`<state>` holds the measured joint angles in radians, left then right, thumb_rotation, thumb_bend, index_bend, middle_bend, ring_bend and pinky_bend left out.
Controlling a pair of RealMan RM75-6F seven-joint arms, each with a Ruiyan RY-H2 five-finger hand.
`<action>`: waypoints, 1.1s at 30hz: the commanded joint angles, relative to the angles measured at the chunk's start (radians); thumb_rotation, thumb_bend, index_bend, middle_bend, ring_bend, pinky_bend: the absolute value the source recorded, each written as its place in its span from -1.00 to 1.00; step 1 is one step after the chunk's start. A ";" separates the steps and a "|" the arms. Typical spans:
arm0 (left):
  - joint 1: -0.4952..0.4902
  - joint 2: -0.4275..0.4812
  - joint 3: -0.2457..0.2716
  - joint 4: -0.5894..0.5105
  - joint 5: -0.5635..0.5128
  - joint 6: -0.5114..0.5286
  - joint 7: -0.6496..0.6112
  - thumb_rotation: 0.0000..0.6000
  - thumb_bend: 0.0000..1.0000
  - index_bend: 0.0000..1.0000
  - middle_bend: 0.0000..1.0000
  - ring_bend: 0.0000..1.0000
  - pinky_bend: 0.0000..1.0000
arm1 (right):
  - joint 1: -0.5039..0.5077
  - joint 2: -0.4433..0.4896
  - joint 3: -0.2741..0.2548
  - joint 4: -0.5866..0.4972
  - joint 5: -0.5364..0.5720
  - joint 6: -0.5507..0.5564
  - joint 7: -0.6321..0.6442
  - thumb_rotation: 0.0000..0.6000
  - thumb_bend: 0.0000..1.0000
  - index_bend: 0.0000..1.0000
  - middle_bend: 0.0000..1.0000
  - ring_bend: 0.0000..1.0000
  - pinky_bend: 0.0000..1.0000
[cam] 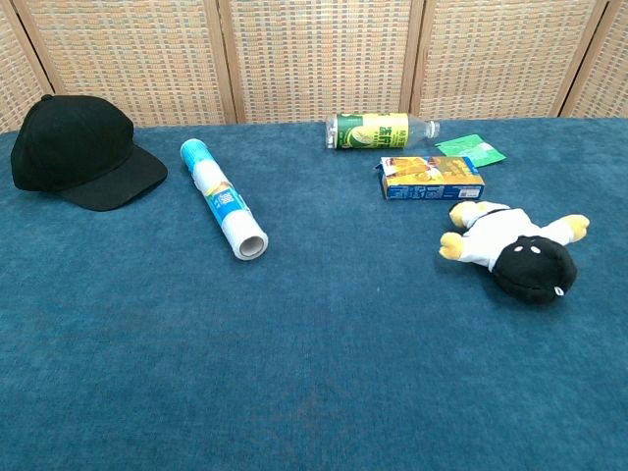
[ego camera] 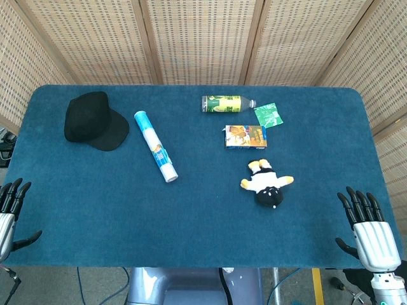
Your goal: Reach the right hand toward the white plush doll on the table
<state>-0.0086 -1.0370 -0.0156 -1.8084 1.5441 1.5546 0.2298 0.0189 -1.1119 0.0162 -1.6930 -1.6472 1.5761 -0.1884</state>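
Observation:
The white plush doll (ego camera: 266, 183) (cam: 510, 247), with a black head and yellow feet and hands, lies on the blue table right of centre. My right hand (ego camera: 367, 227) hovers at the table's near right corner, fingers spread, holding nothing, well to the right of and nearer than the doll. At the near left edge my left hand (ego camera: 9, 211) is open too, partly cut off by the frame. Neither hand shows in the chest view.
A blue snack box (ego camera: 245, 136) lies just beyond the doll, with a green packet (ego camera: 268, 114) and a lying bottle (ego camera: 227, 103) farther back. A white-blue tube (ego camera: 155, 145) and a black cap (ego camera: 94, 120) lie to the left. The table (ego camera: 191, 216) has a blue felt top.

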 commanded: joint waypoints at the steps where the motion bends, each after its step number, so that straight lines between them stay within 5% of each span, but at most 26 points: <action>1: 0.000 -0.001 0.000 -0.001 0.001 0.001 0.001 1.00 -0.89 -1.00 -1.00 -1.00 -1.00 | -0.001 -0.001 -0.001 0.003 0.000 0.000 0.003 1.00 -0.68 -1.00 -1.00 -1.00 -0.96; 29: 0.003 0.001 0.002 -0.003 0.006 0.010 0.001 1.00 -0.89 -1.00 -1.00 -1.00 -1.00 | 0.003 -0.008 0.001 0.011 -0.001 -0.003 0.047 1.00 -0.69 -1.00 -1.00 -1.00 -0.96; 33: 0.003 -0.002 0.003 -0.002 0.009 0.010 0.005 1.00 -0.89 -1.00 -1.00 -1.00 -1.00 | 0.003 -0.011 0.002 0.014 -0.011 0.008 0.056 1.00 -0.68 -0.85 -1.00 -1.00 -0.91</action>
<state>-0.0061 -1.0388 -0.0124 -1.8101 1.5533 1.5647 0.2345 0.0221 -1.1222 0.0180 -1.6799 -1.6560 1.5821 -0.1344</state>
